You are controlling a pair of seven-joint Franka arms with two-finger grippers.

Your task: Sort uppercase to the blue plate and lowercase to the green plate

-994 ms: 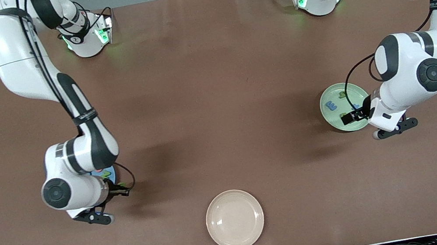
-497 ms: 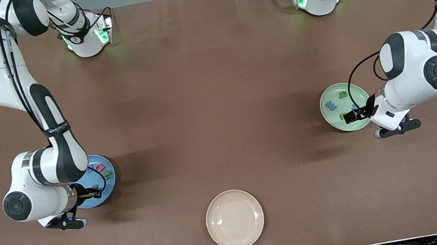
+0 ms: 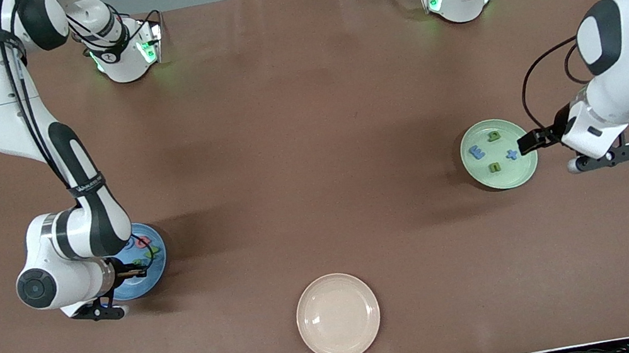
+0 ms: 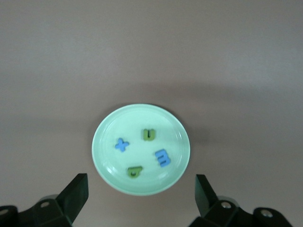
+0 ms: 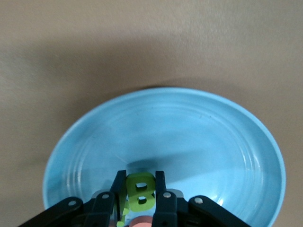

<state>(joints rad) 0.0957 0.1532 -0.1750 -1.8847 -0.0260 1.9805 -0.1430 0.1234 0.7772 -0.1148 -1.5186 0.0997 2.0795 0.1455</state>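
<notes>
The blue plate lies near the right arm's end of the table. My right gripper is low over it, shut on the upright green B. The pink-red G and green N lie on that plate; the arm partly hides the blue G. The pale green plate lies near the left arm's end and also shows in the left wrist view. It holds the blue E/m piece, the blue x, the green u and the green g. My left gripper is open and empty above that plate's rim.
An empty cream-beige plate lies at the table's middle, close to the edge nearest the front camera. Both arm bases stand along the edge farthest from the front camera. The rest of the table is bare brown cloth.
My right gripper carried the green B from beside the blue plate to over it and settled low. My left gripper drew back from over the green plate to its rim, uncovering the blue x.
</notes>
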